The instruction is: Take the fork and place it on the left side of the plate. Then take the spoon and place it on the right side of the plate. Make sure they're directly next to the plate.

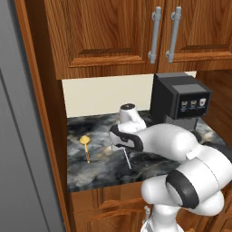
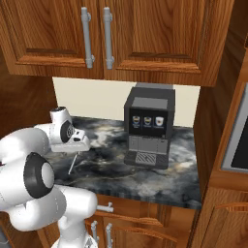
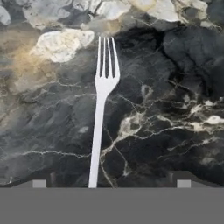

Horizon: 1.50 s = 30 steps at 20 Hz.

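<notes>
So we've got the white arm bent forward over the dark marbled stone counter (image 1: 97,174), with its hand hanging just above the slim white fork (image 3: 101,113). Our claw (image 3: 111,183) is spread wide, nothing in it: the two small dark finger tips (image 3: 39,183) sit far apart at the bottom of the hand view, one on either side of the fork's handle, and neither looks to be touching it. The fork lies flat on the stone, prongs pointing away from the hand toward the top of that view, handle running straight back between the tips.

From the left base view we can see the lower part of the fork (image 1: 127,159) sticking out from under the arm toward the counter's front edge. The short spoon with the yellow-gold rounded bowl and thin orange-brown handle (image 1: 85,147) lies off to the left of it, well apart, bowl toward the cream back wall (image 1: 104,93) and handle toward us.

In the right base view the fork (image 2: 72,163) shows as a thin pale line under the hand, slanting toward the front edge. A boxy black coffee machine (image 2: 147,131) stands on the counter to the right of the arm, three little cup pictures across its face and a grille tray at its foot. Brown wooden cabinets (image 2: 145,38) with long grey bar handles (image 2: 87,36) hang above the counter.
</notes>
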Motion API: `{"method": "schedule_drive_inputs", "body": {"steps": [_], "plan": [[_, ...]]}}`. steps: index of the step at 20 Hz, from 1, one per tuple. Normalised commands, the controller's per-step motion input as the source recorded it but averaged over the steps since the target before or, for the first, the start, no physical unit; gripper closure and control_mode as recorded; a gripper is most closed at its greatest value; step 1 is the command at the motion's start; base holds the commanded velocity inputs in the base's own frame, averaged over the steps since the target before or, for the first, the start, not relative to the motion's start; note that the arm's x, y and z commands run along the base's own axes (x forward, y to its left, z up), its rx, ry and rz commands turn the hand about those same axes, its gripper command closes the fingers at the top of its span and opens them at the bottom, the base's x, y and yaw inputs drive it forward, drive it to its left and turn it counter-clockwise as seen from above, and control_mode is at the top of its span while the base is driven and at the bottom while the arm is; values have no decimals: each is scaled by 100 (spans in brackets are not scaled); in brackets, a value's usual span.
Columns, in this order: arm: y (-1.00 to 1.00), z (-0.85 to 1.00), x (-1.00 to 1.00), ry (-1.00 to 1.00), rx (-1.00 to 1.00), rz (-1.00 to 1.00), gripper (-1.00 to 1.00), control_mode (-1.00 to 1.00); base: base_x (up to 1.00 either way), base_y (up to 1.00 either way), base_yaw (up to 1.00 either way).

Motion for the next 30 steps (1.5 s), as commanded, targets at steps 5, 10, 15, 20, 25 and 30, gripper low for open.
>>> {"method": "schedule_drive_inputs", "body": {"steps": [5, 10, 15, 20, 25, 30], "plan": [[23, -35, 0, 1, 0, -3, -100, -100, 0, 0, 0], [0, -16, 0, 0, 0, -7, -100, -100, 0, 0, 0], [0, -18, -4, -1, 0, -7, -100, -100, 0, 0, 0], [-12, -19, -7, -3, 0, -5, -100, -100, 0, 0, 0], [-14, -14, 0, -5, 1, -1, -100, -100, 0, 0, 0], [-1, -23, 0, -4, 0, 0, -100, -100, 0, 0, 0]]}}
